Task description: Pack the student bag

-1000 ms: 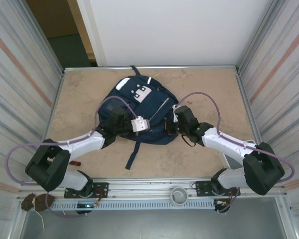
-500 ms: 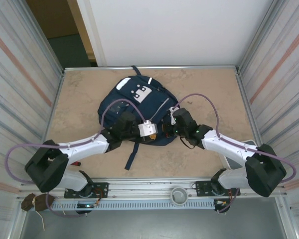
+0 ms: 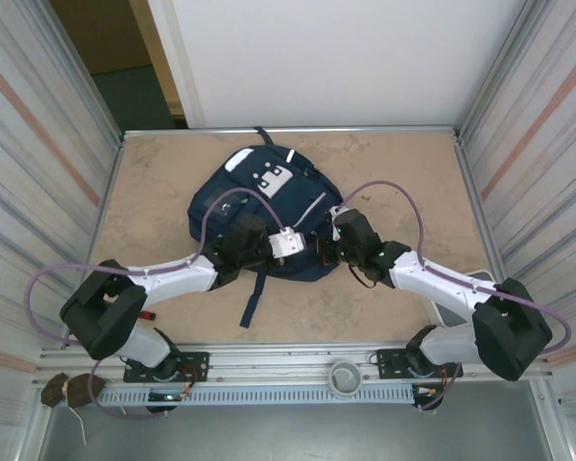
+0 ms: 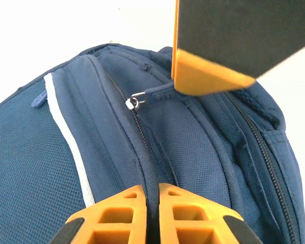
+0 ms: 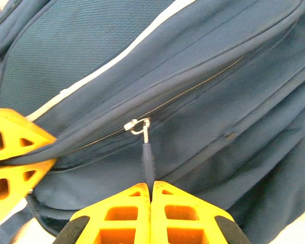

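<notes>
Top external view: I see the large navy-blue fabric backpack (image 3: pixel 264 197) lying flat on the beige stone-pattern surface (image 3: pixel 403 173), a little toward 12 o'clock from the middle. Both arms reach to its 5 o'clock edge. In the right wrist view, my right pincer (image 5: pixel 151 189) is pressed together on the dark zipper pull (image 5: pixel 148 158), which hangs from a small silver ring (image 5: pixel 137 124) on the zipper line. In the left wrist view, my left pincer (image 4: pixel 151 192) is pinching a raised ridge of the backpack fabric, at 6 o'clock from that same ring.
</notes>
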